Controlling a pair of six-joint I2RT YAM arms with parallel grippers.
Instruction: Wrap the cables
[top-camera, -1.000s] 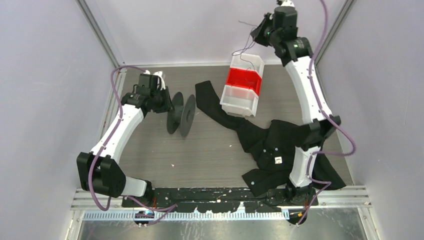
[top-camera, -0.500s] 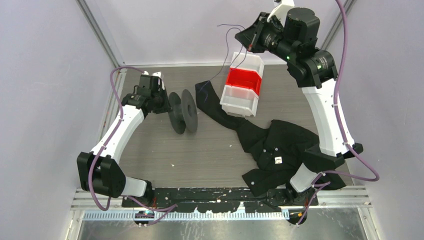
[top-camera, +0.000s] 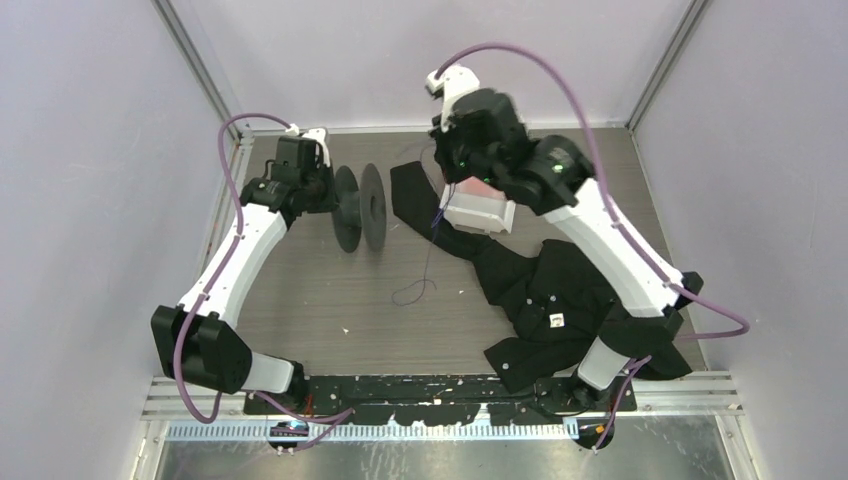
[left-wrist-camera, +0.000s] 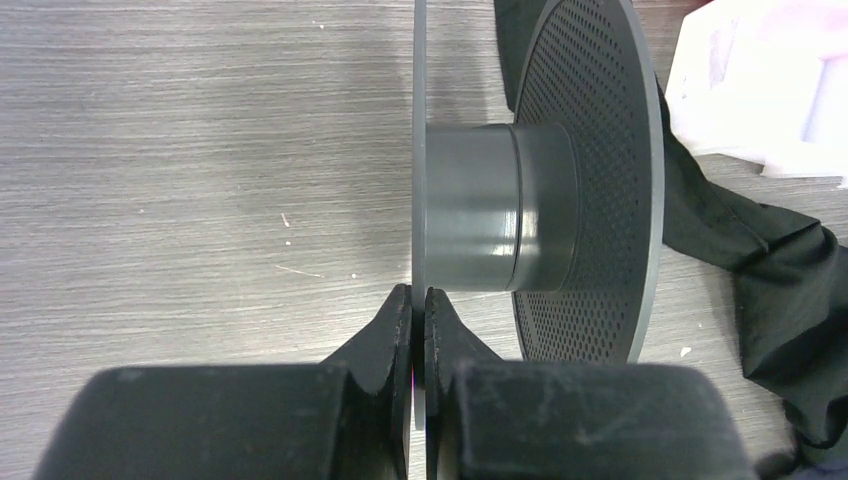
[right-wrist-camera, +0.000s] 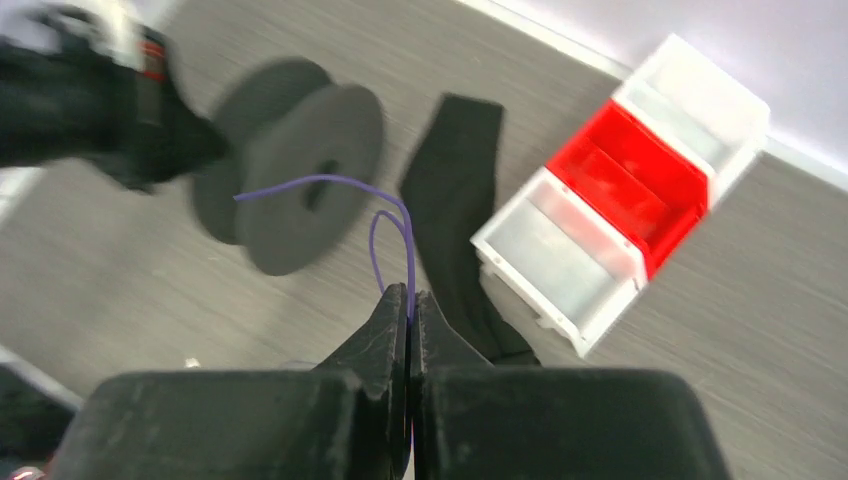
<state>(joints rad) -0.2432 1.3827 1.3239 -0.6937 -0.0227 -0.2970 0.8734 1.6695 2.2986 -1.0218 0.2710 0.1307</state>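
Garment tag (top-camera: 556, 320) (unreadable), right gripper (right-wrist-camera: 410, 300) pinching wire (right-wrist-camera: 412, 270)

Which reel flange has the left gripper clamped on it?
The left gripper pinches the flange seen edge-on, farther from the bin; the dotted flange beyond the hub is free.

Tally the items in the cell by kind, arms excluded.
reel: 1
wire: 1
bin: 1
garment: 1
Total: 4
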